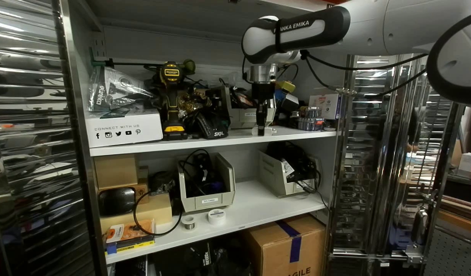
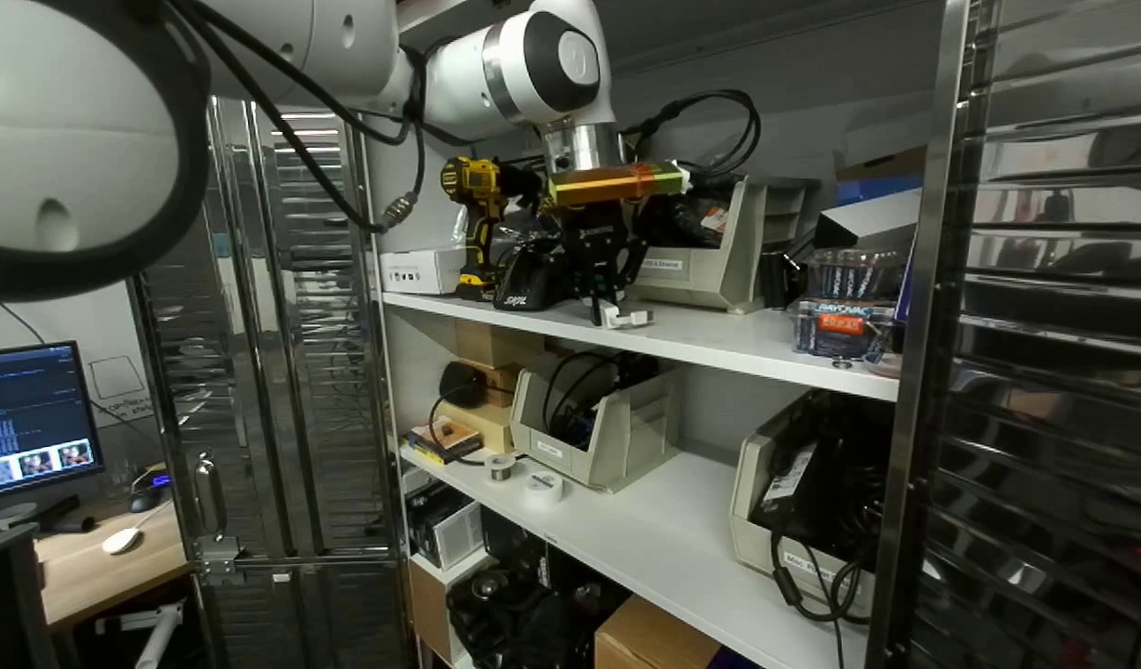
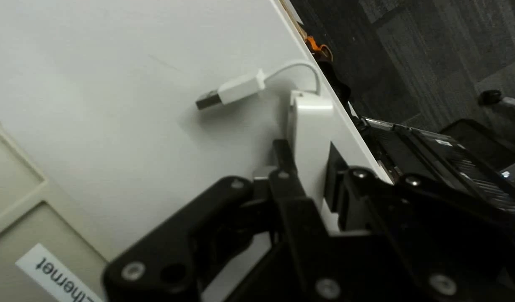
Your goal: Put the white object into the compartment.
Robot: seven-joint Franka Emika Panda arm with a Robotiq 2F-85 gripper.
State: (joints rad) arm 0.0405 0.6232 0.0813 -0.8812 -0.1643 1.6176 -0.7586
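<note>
The white object is a small white adapter (image 3: 313,126) with a short cable and a USB plug (image 3: 236,89). It is at the front edge of the upper shelf and shows in both exterior views (image 1: 255,131) (image 2: 632,318). My gripper (image 3: 306,144) points down, with one finger against each long side of the adapter; it shows in both exterior views (image 1: 261,128) (image 2: 598,311). I cannot tell whether the adapter is lifted off the shelf. The compartment seems to be the grey bin (image 1: 239,119) labelled Ethernet, behind the gripper; it also shows in the wrist view (image 3: 14,239).
The upper shelf (image 2: 701,342) also holds a yellow and black drill (image 1: 171,96), a black SKIL tool (image 1: 212,124), a white box (image 1: 124,128) and battery packs (image 2: 840,325). Two grey bins (image 1: 208,201) (image 1: 279,176) stand on the shelf below. Metal doors flank the cabinet.
</note>
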